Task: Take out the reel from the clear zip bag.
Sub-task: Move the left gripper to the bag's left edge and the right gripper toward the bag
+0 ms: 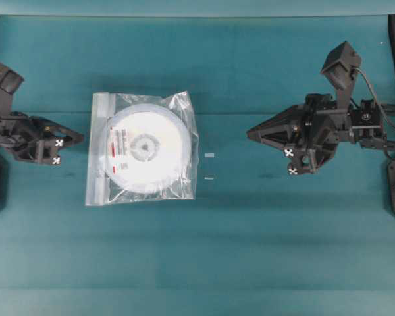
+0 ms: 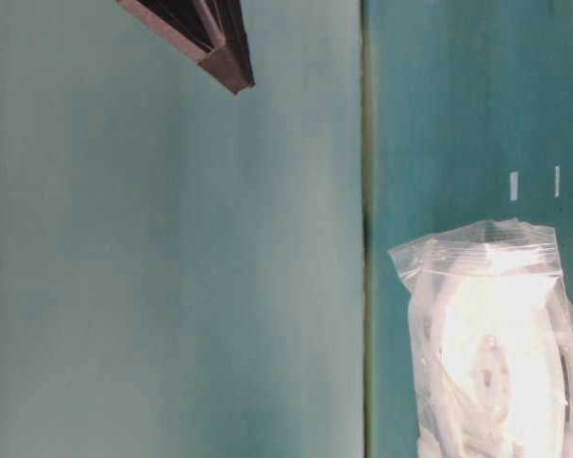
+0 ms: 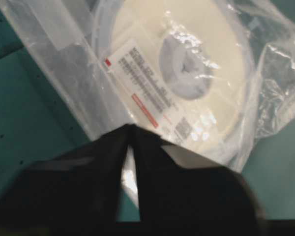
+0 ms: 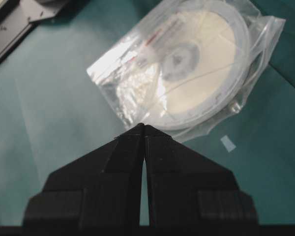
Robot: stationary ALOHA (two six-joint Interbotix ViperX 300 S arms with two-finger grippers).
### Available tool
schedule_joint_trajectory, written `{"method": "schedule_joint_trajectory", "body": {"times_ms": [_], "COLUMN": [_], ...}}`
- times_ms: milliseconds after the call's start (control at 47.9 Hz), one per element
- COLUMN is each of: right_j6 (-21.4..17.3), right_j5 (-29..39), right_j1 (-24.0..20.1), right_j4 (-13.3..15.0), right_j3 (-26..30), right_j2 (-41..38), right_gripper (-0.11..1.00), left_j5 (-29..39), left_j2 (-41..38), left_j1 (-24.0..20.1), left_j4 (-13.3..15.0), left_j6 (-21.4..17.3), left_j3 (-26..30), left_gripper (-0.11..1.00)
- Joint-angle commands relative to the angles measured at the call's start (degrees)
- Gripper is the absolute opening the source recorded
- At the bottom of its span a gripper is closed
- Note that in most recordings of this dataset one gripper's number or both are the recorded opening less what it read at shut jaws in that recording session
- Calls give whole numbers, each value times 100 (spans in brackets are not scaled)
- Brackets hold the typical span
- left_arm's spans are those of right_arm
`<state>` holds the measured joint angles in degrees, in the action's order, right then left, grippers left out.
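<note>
— While the flat round white reel [image 1: 145, 148] is sitting inside the crinkly clear zip bag [image 1: 184, 108] on the teal counter [image 1: 250, 250], where are the grippers resting?

— Left gripper [image 1: 79, 138] at nine o'clock, right gripper [image 1: 250, 134] at three, both with jaws clenched on nothing, apart from the bag.

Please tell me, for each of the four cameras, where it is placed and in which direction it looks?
Overhead: above, facing straight down; both arms flank the clear zip bag.
Table-level: low, image turned sideways; bag beside an arm's dark tip.
Left wrist: behind the left gripper, facing the reel.
Right wrist: behind the right gripper, facing the bag.
All four views share the bagged reel.
</note>
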<state>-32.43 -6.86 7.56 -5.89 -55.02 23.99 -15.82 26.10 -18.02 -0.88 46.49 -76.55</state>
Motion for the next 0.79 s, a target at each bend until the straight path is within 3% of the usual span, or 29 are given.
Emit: {"method": "schedule_joint_trajectory", "body": {"times_ms": [0, 167, 271, 418, 585, 772], "right_j6": [-62, -79, -79, -79, -79, -88], "right_j5": [35, 123, 123, 141, 185, 185], "right_j1": [9, 9, 9, 9, 9, 9], "right_j4": [-9, -9, -9, -9, -9, -9], "right_j3": [114, 114, 114, 114, 114, 114], "right_j2": [18, 18, 18, 18, 18, 18], "right_gripper": [0, 0, 0, 0, 0, 0], "left_j5": [-237, -281, -360, -527, -668, -914], "left_j2": [-316, -721, -835, -826, -809, -853], "left_j1": [-26, -26, -26, -26, -26, -26], "left_j4": [-18, -18, -18, -18, -18, -18], "left_j6": [26, 44, 44, 44, 70, 536], "left_j3": [123, 211, 237, 176, 53, -264], "left_gripper": [26, 76, 96, 88, 90, 90]}}
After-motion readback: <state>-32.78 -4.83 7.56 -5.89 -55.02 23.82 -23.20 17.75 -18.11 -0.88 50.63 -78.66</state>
